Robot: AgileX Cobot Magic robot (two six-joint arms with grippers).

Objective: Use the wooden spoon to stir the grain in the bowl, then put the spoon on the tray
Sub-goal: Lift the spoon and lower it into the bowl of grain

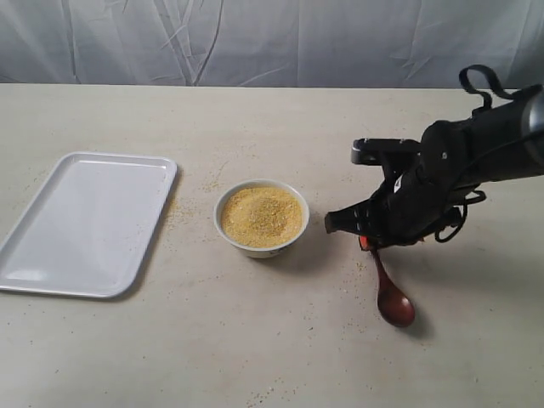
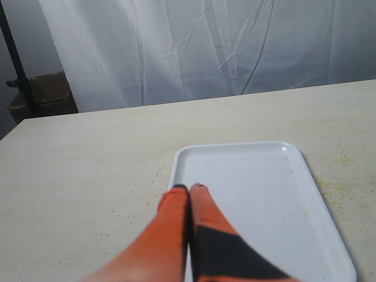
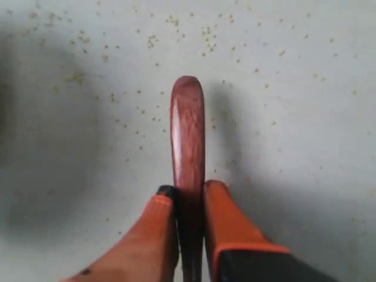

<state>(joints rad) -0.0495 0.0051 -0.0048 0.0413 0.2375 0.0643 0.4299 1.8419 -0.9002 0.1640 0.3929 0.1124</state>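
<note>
Right gripper (image 1: 367, 241) is clamped on the handle of the wooden spoon (image 1: 393, 299), its orange fingers (image 3: 226, 214) nearly together with only the slim handle between them. The spoon hangs at a slant, handle up in the grip and oval end down by the table (image 1: 255, 357), on the right of the bowl (image 1: 263, 250) and apart from it. Cannot tell if the oval end touches the table; its shadow sits close beside it. The bowl stands mid-table, upright, filled with yellow grain (image 1: 262, 216) nearly to the rim. Loose grains lie scattered on the table around the bowl and under the spoon. The tray (image 1: 85, 223) lies flat on the left, well apart from the spoon, near the bowl but not touching it, with nothing on it but a few stray specks. Left gripper (image 2: 188, 189) has its fingers pressed together with nothing between them, and it is held short of the tray, pointing nearly level toward it. It is out of the exterior view. A wrinkled white curtain (image 1: 255, 42) hangs behind the table.
</note>
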